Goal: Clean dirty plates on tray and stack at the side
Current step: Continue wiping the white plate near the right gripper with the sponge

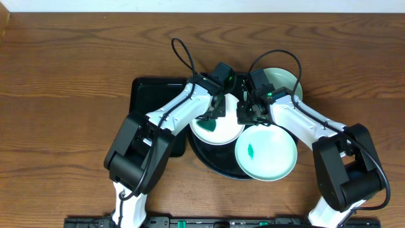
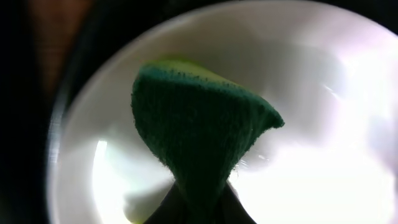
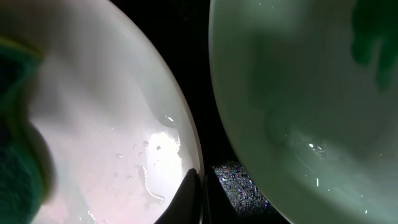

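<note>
The white plate [image 1: 218, 132] lies on the left part of the round black tray [image 1: 212, 158]. My left gripper [image 1: 214, 117] is shut on a green sponge [image 2: 199, 124] and presses it onto the white plate [image 2: 311, 124]. My right gripper [image 1: 247, 115] is shut on the white plate's right rim [image 3: 186, 137], one finger on each side [image 3: 198, 186]. A mint green plate [image 1: 266, 153] with a green smear [image 1: 251, 151] lies on the tray's right part; it also shows in the right wrist view [image 3: 298, 93]. A second mint plate [image 1: 285, 81] lies at the back right, partly behind my right arm.
A rectangular black tray [image 1: 152, 101] lies left of the round tray, under my left arm. The two arms meet close together over the round tray. Brown wooden table [image 1: 63, 95] lies all around.
</note>
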